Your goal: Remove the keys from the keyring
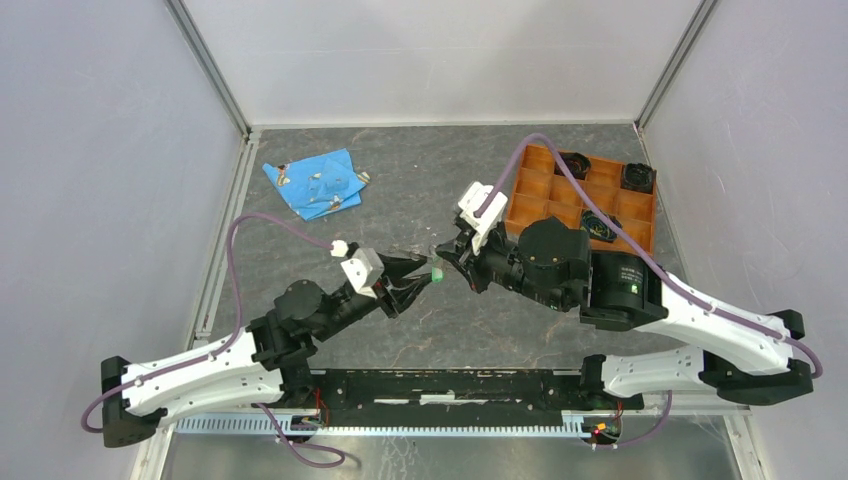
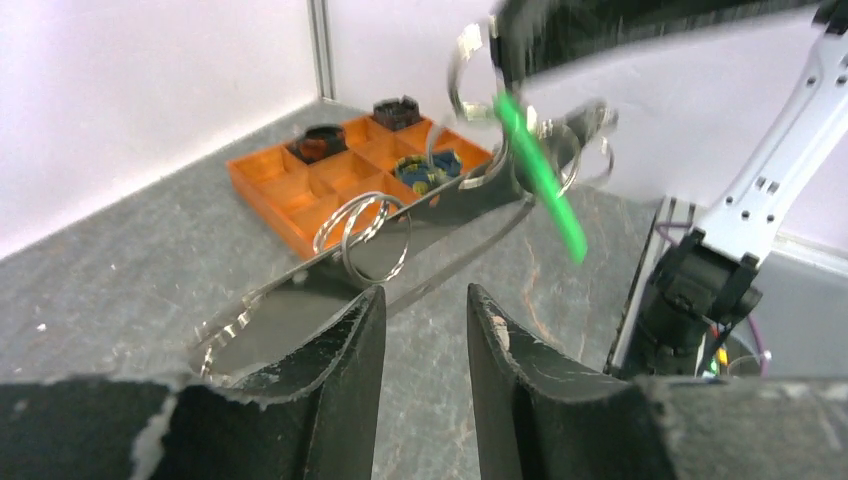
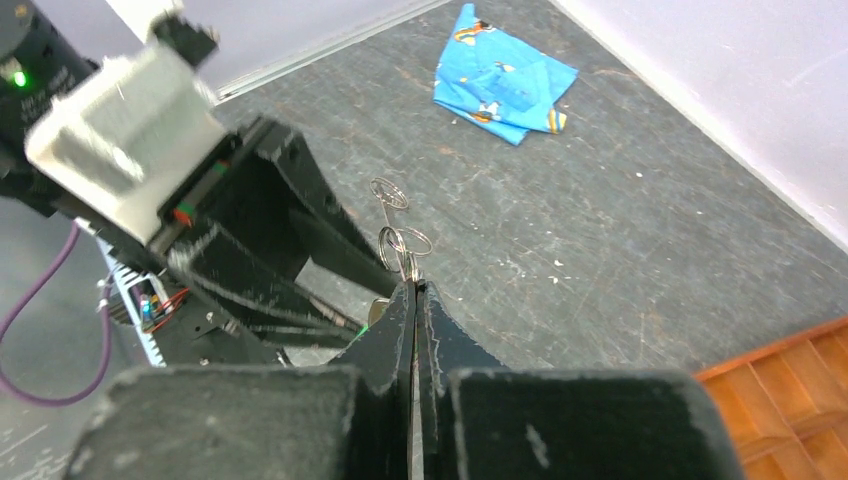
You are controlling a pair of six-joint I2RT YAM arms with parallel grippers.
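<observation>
- The keyring (image 2: pixel 440 205) is up off the worktop (image 1: pixel 400 180), near its middle, between the two arms.
- Its long axis runs from the left pincer (image 2: pixel 425 295) to the right pincer (image 3: pixel 413 285). In the left wrist view the far end points toward the orange tray (image 2: pixel 270 190).
- Small split rings (image 2: pixel 375 235) hang on the keyring about midway along it.
- A green-headed key (image 2: pixel 545 190) slants down from the far end, just beside the right pincer. It is blurred.
- The left pincer's jaws stand partly apart, with bare worktop showing in the gap. The keyring's near end reaches back past one fingertip (image 2: pixel 350 330), outside the jaws, and is not gripped.
- The right pincer is closed tight, its tips pinching one of the small split rings.
- A blue cloth (image 1: pixel 315 183) lies well apart, toward the far left.
</observation>
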